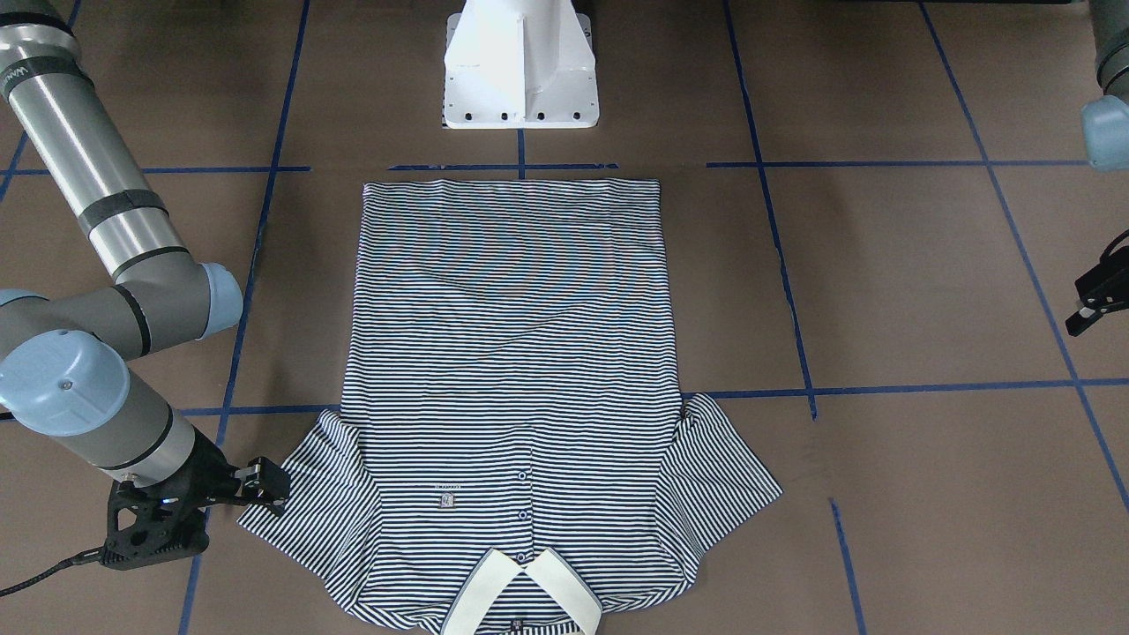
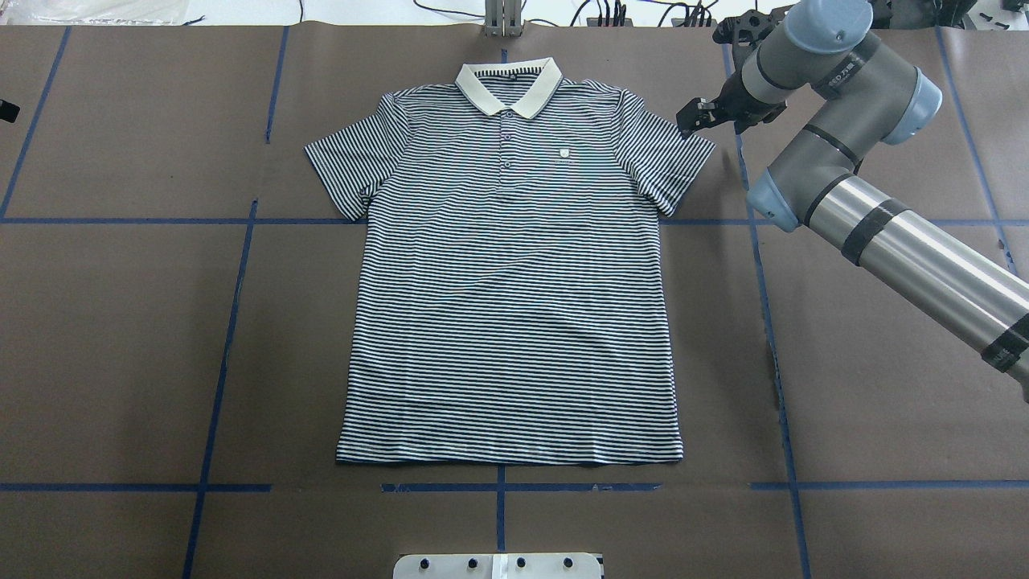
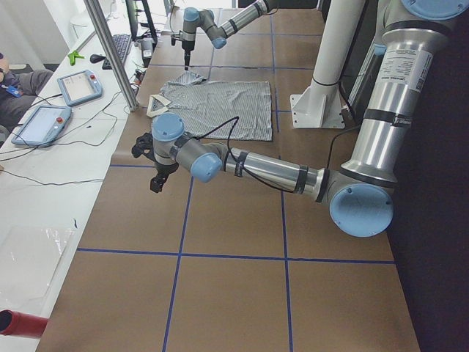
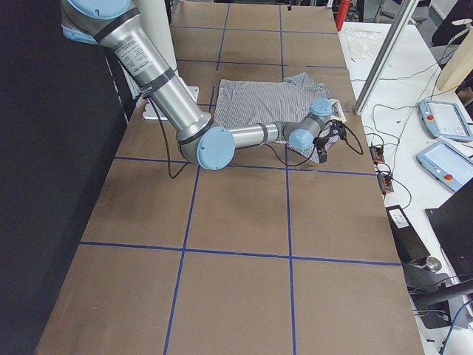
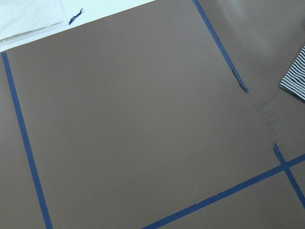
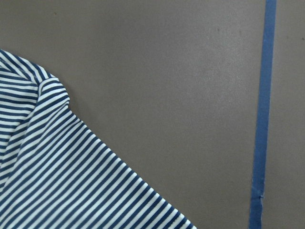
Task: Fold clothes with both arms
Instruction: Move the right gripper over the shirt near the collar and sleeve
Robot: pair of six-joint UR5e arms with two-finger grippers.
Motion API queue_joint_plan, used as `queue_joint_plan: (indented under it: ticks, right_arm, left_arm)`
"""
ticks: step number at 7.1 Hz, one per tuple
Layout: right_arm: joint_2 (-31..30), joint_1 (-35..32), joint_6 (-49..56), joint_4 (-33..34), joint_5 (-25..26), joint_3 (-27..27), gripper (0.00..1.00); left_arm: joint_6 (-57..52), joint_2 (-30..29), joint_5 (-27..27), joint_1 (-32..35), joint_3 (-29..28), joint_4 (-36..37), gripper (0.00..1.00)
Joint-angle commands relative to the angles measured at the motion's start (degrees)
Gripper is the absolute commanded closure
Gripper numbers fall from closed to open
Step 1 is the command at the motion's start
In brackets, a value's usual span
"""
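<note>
The overhead view shows the whole polo shirt [image 2: 510,305] lying flat and face up at the middle of the brown desk [image 2: 120,322]. Its long axis runs from the white pedestal base [image 1: 520,79] straight away from the robot. The cream collar [image 2: 508,84] points to the far edge and the hem lies near the base. The front-facing view cuts the collar at its lower border. That view does show the left hand [image 1: 1083,307] well apart from the shirt, fingers parted and empty. The overhead view gives only a black sliver of this hand at its edge. The right hand [image 2: 693,119] hangs just beside the sleeve [image 2: 671,165] on the robot's right, fingers parted, gripping nothing. Whether it touches the cloth cannot be told. The right wrist view shows that sleeve's striped edge against a blue tape line [image 6: 263,119], without fingers. The left wrist view catches one sleeve corner only.
</note>
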State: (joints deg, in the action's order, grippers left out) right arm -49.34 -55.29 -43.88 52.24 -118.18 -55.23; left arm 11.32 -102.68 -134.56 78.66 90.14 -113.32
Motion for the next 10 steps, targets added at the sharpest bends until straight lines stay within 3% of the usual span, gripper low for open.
queue_joint_plan:
  ticks: [1,5,6,7,8,9,10]
  right_arm:
    - [0.5,0.5,0.0,0.0,0.1,2.0,0.05]
    - [0.6,1.0,-0.1,0.1,0.1,3.2,0.2]
    - [0.9,1.2,0.0,0.1,0.1,3.5,0.33]
    - [1.1,1.2,0.0,0.1,0.1,3.6,0.66]
    - [1.4,1.2,0.2,0.3,0.1,3.6,0.88]
    - [1.6,1.2,0.2,0.4,0.1,3.6,1.0]
    - [2.0,1.2,0.1,0.4,0.1,3.6,1.0]
  left_arm:
    - [0.4,-0.1,0.0,0.0,0.5,-0.1,0.0]
    - [0.5,-0.1,-0.1,0.2,0.8,-0.1,0.0]
    - [0.5,-0.1,-0.1,0.2,0.9,-0.1,0.0]
    - [0.5,-0.1,-0.1,0.2,0.9,-0.1,0.0]
    - [0.5,-0.1,-0.1,0.2,0.9,-0.1,0.0]
    - [0.5,-0.2,-0.2,0.0,0.9,-0.1,0.0]
    - [0.5,-0.3,-0.2,0.2,0.8,-0.1,0.0]
